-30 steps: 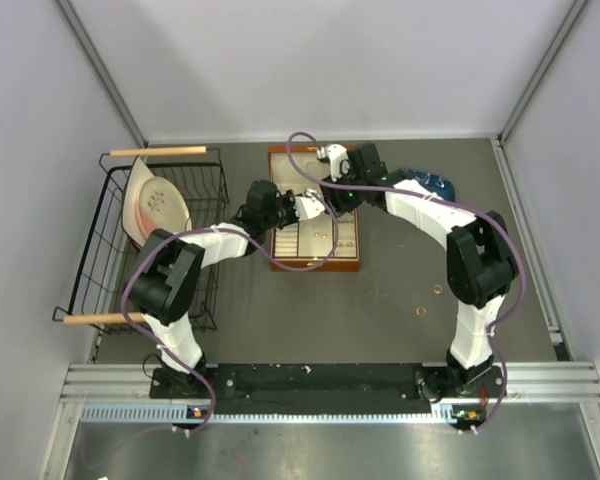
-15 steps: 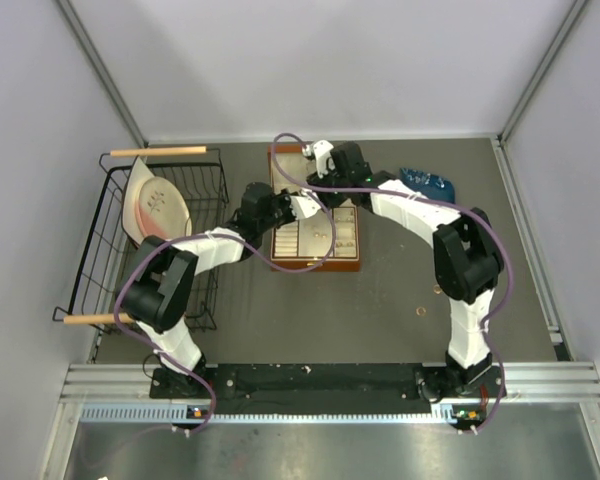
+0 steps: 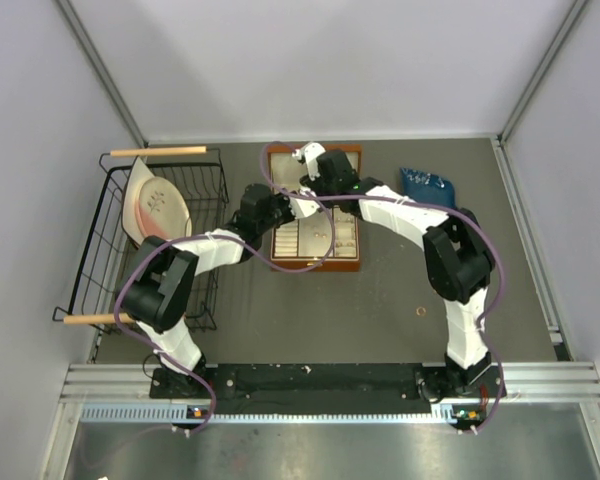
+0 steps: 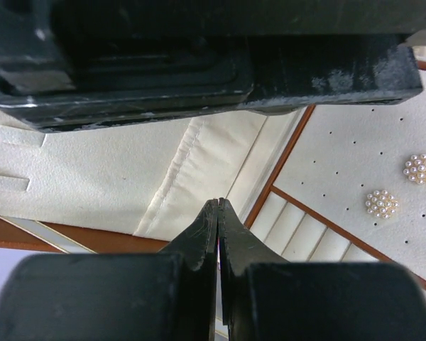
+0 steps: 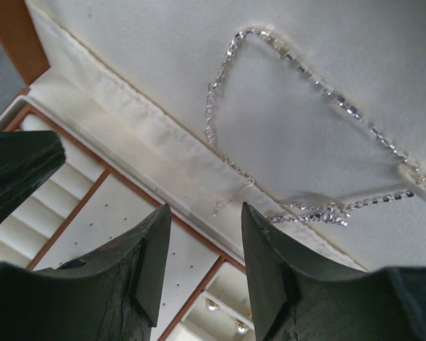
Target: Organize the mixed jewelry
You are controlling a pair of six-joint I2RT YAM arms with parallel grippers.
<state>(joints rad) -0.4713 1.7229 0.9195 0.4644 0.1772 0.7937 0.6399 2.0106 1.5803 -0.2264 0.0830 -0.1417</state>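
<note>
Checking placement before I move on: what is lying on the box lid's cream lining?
A silvery chain necklace lies looped on the cream lid lining. Nothing else shows on the visible part; the right gripper's open jaws cover the strip nearest the camera.

Even, soft overhead light, faint shadows; wrist views sharp (nearest dark housings blurred).

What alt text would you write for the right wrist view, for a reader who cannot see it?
A thin silvery chain necklace sits looped on the cream lining of a brown wooden box, just beyond the open right hand. Cream compartments of the box show lower down.
</note>
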